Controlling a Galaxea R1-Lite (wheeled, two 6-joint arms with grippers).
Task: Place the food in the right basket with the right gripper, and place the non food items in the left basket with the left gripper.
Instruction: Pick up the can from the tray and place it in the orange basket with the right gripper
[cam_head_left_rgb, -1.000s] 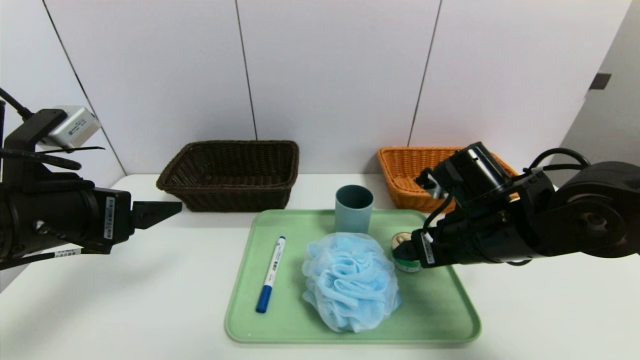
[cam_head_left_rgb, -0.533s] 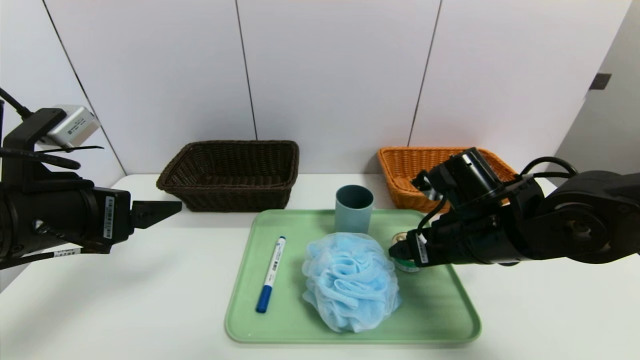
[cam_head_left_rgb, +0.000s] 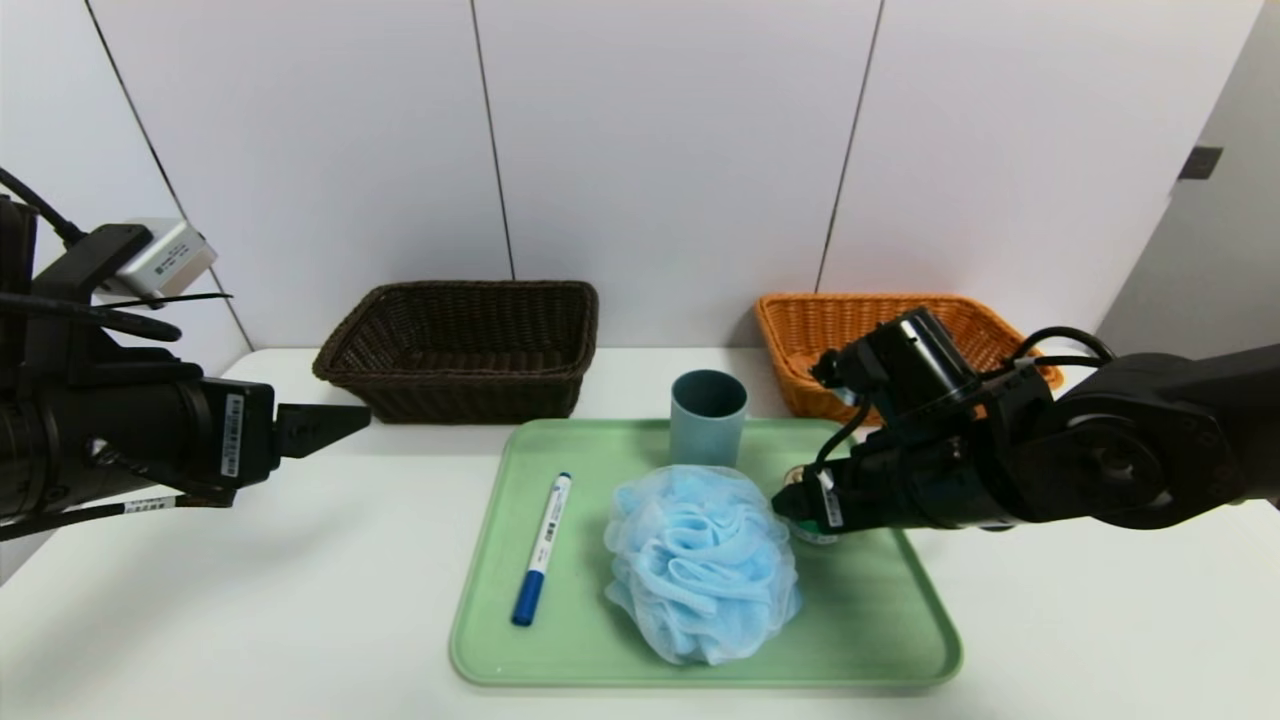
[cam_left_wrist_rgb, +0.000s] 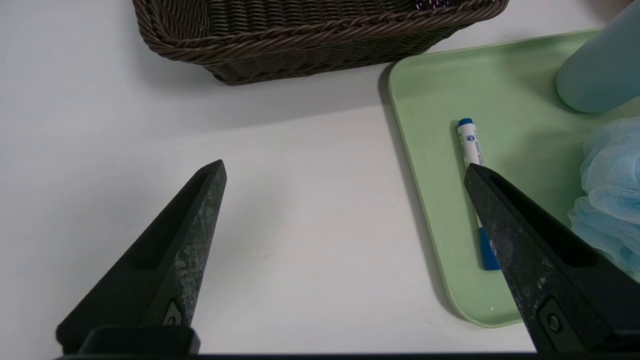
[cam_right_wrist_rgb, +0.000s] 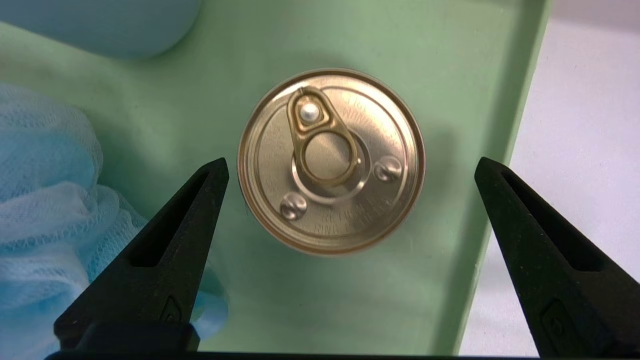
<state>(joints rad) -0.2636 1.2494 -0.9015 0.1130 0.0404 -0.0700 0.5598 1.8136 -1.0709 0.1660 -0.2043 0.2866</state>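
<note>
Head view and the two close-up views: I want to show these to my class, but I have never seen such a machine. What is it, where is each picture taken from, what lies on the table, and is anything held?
It is a robot with two arms. The head view looks down from its head; the other two come from cameras on its wrists. On the green tray lie a tin can, cup, bath puff and marker pen. Behind stand a dark basket and an orange basket. The right hand hangs open over the can. The left hand waits open beside the tray. Nothing is held.

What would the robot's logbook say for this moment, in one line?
right gripper: open above tin can | left gripper: open, parked
</note>
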